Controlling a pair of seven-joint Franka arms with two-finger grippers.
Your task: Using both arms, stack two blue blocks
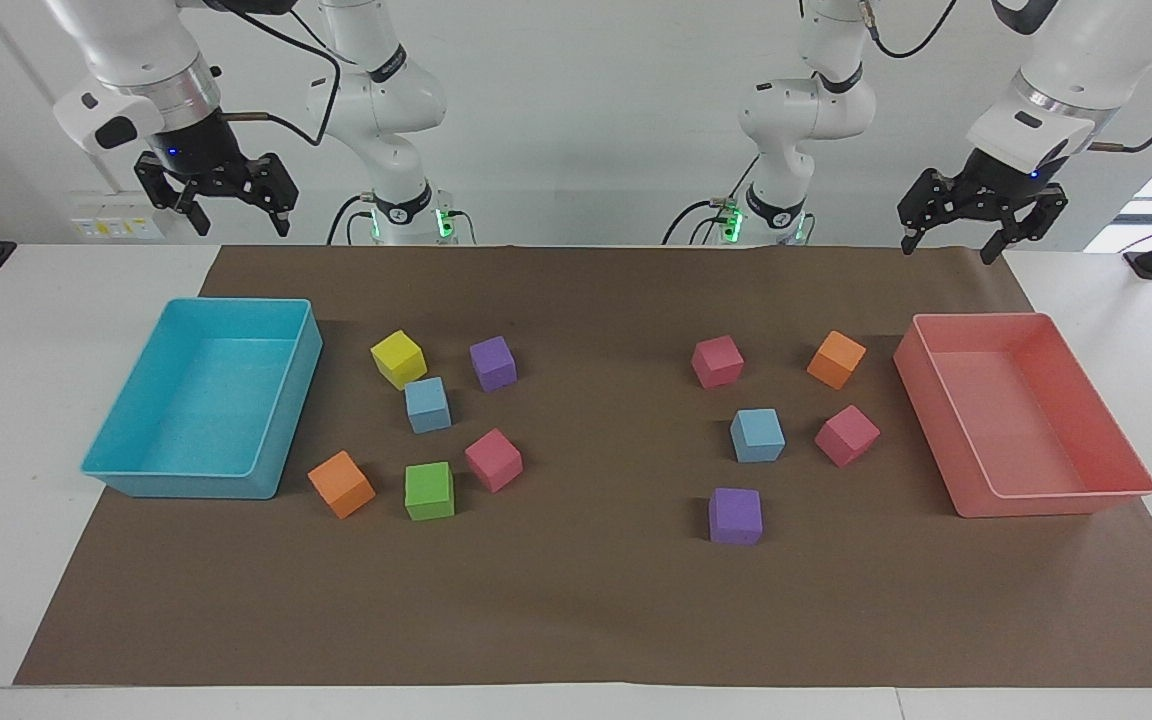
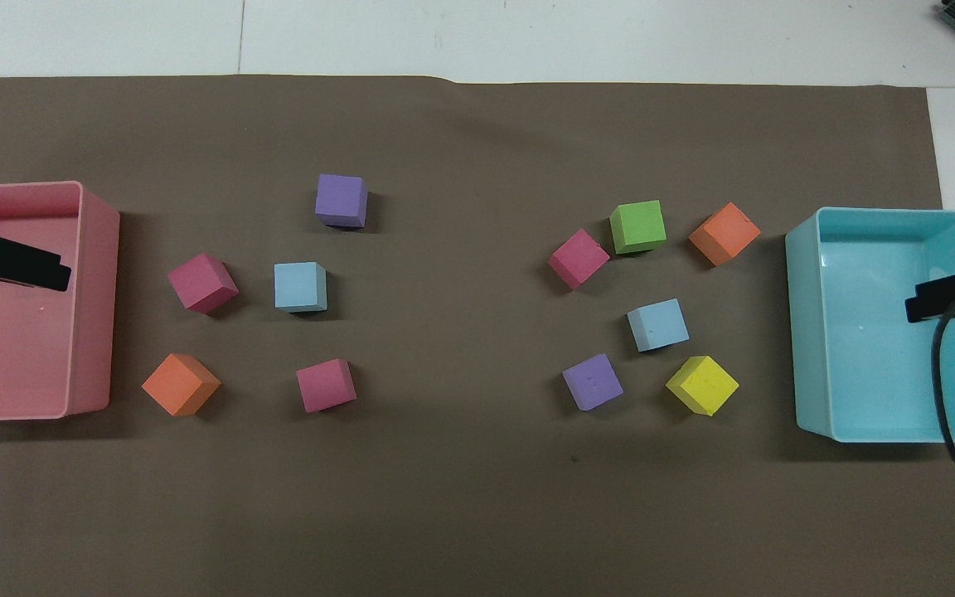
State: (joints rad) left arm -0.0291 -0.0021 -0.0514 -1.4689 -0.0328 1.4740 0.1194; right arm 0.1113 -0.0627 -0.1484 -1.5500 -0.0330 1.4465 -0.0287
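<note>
Both grippers, left gripper (image 1: pixel 951 243) and right gripper (image 1: pixel 233 214), hang spread and empty in the facing view; overhead shows only tips.

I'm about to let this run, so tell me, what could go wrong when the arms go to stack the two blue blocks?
The blue block toward the right arm's end sits close beside the yellow cube and purple cube, so the open right gripper may nudge them while descending. The other blue block has more room. Only the blue block toward the right arm lies slightly turned, so the left gripper may place one skewed and it could slide off.
</note>
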